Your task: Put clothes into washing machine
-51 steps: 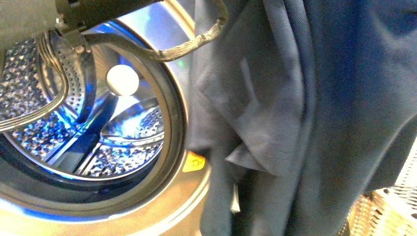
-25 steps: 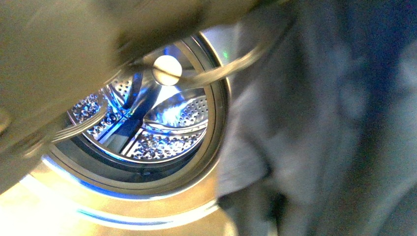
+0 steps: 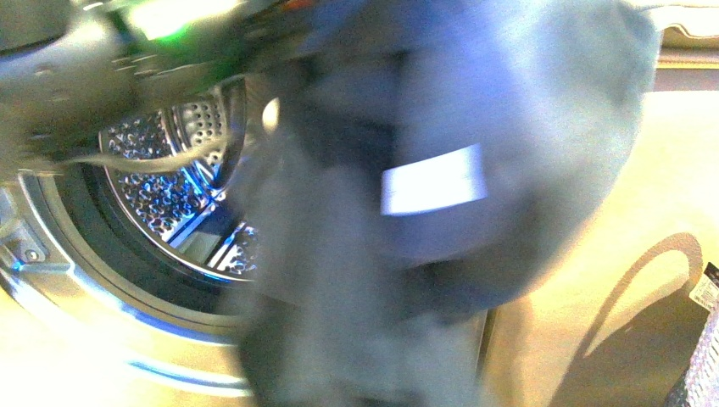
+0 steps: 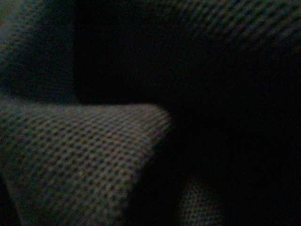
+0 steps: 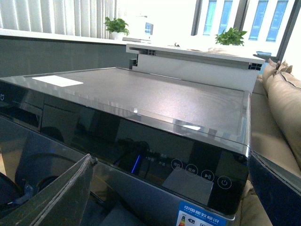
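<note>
The clothes (image 3: 407, 212), a blue-grey garment with a white label (image 3: 432, 178), hang blurred across the right part of the washing machine's round opening. The perforated steel drum (image 3: 161, 186) and silver door ring (image 3: 76, 280) show to the left of it. My left gripper is shut on the clothes. Knit fabric (image 4: 80, 160) fills the dim left wrist view and hides its fingers. A blurred arm (image 3: 110, 59) crosses the upper left of the front view. My right gripper (image 5: 169, 202) is open with nothing in it, level with the machine's dark control panel (image 5: 197, 172).
The machine's flat grey top (image 5: 155, 96) spreads ahead in the right wrist view, with beige cushions (image 5: 284, 103) beside it. A pale floor or panel (image 3: 593, 280) lies right of the machine in the front view. A grey woven basket (image 3: 699, 381) is at the bottom right.
The clothes have swung left from beside the machine to in front of the drum's opening, now covering its right half. The front view has shifted and is motion-blurred.
</note>
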Tool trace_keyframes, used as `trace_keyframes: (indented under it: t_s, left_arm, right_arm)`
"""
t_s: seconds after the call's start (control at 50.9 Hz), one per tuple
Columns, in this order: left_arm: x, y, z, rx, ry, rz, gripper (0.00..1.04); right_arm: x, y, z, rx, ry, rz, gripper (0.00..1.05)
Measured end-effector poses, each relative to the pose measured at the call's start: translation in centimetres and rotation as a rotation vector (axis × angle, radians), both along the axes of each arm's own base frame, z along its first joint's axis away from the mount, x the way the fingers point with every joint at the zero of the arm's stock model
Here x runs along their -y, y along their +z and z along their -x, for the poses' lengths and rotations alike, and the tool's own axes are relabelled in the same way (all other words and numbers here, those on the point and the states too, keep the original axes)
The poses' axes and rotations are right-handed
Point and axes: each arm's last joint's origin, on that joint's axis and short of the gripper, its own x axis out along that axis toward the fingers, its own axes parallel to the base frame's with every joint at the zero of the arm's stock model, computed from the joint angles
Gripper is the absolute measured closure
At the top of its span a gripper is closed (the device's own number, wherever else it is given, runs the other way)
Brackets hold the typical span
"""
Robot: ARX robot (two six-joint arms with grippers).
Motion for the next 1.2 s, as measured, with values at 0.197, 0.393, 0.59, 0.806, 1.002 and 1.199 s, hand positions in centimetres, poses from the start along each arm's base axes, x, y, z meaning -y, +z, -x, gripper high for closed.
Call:
trace_keyframes:
  t_s: [0.197, 0.393, 0.59, 0.806, 1.002, 1.199]
  left_arm:
    - [-4.0, -3.2, -2.0, -0.051, 0.188, -0.092, 0.98]
    - [-6.6, -5.8, -3.8, -0.140, 0.314, -0.113, 0.98]
    - [-8.4, -8.3, -5.3, -0.216, 0.400, -0.118, 0.98]
    - [-8.4, -10.2, -7.4, -0.245, 0.453, -0.136, 0.98]
    - [-6.8, -10.7, -10.3, -0.259, 0.481, -0.146, 0.98]
    - [-5.3, -11.2, -13.2, -0.282, 0.498, -0.157, 0.98]
  right_arm:
    - [0.0, 0.0, 0.0, 0.000, 0.000, 0.000, 0.07]
    - [0.0, 0.0, 0.0, 0.000, 0.000, 0.000, 0.07]
    - [0.0, 0.0, 0.0, 0.000, 0.000, 0.000, 0.07]
    - [0.0, 0.0, 0.0, 0.000, 0.000, 0.000, 0.07]
    - [0.0, 0.0, 0.0, 0.001, 0.000, 0.000, 0.07]
    - [0.0, 0.0, 0.0, 0.000, 0.000, -0.001, 0.07]
